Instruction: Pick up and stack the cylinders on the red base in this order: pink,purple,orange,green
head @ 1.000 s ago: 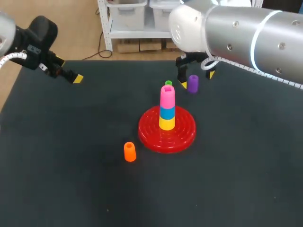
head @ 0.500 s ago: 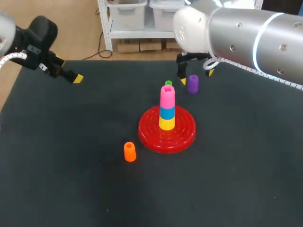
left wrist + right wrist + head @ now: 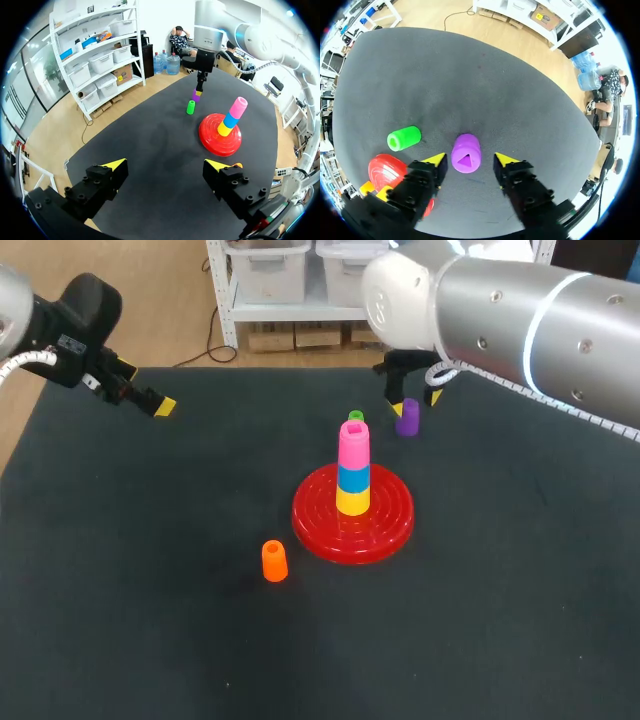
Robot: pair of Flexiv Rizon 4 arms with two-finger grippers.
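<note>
While the left gripper (image 3: pixel 165 164) hangs open, right gripper (image 3: pixel 470 159) open astride purple cylinder (image 3: pixel 466 150)

We find the pink cylinder (image 3: pixel 353 445) topmost on the red base (image 3: pixel 380 525). The purple cylinder (image 3: pixel 407 417) and green cylinder (image 3: pixel 356 417) stand behind it, the orange cylinder (image 3: pixel 274 561) in front, apart.

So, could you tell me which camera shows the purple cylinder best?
The right wrist view: the purple cylinder stands large inside the open right claw. The head view shows it small; the left wrist view, tiny and distant.
</note>
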